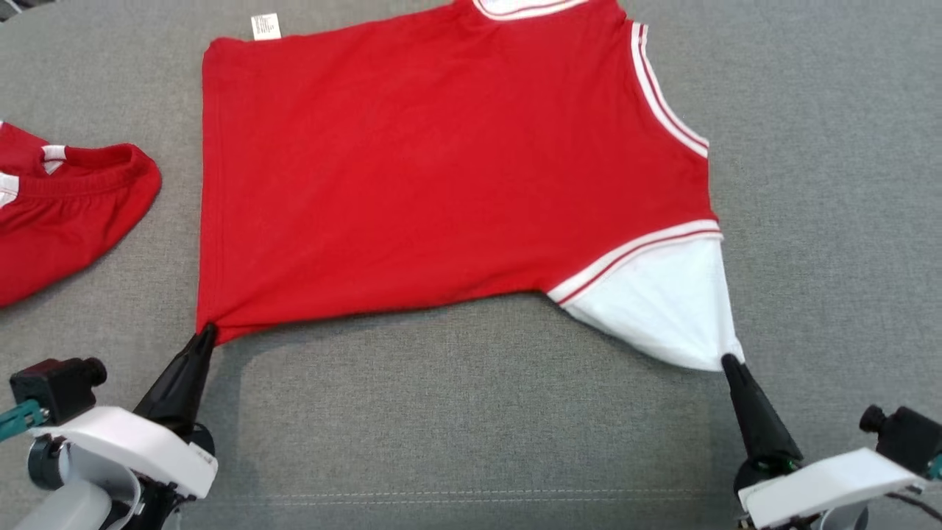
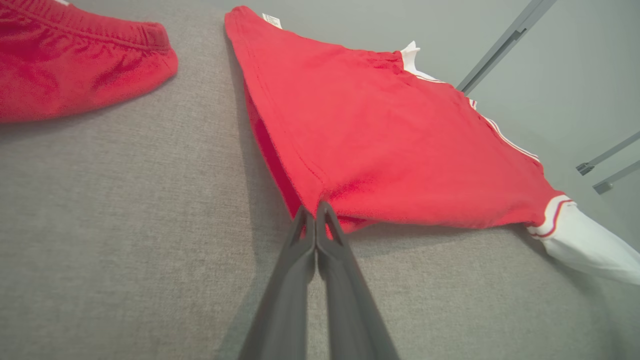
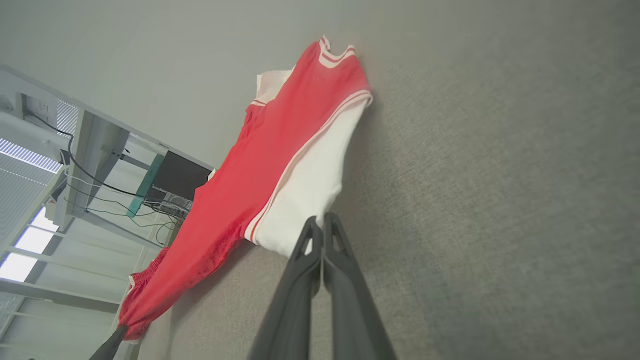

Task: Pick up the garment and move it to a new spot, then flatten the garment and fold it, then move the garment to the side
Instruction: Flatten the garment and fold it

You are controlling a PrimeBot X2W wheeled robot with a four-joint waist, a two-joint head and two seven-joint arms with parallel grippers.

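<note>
The garment (image 1: 441, 169) is a red T-shirt with white striped trim and a white sleeve, spread on the grey cloth surface. My left gripper (image 1: 206, 333) is shut on its near left hem corner, and the fabric there is pulled to a point (image 2: 320, 200). My right gripper (image 1: 730, 361) is shut on the tip of the white sleeve (image 1: 662, 305). In the right wrist view the white sleeve (image 3: 310, 195) runs down to the closed gripper (image 3: 320, 220), and the left gripper's tip (image 3: 112, 337) shows at the red corner. The near edge hangs slightly taut between both grips.
A second red garment (image 1: 59, 213) lies bunched at the left edge of the surface, also in the left wrist view (image 2: 75, 55). A white label (image 1: 266, 26) sticks out at the far hem. A stitched seam (image 1: 471, 497) crosses the grey cover near me.
</note>
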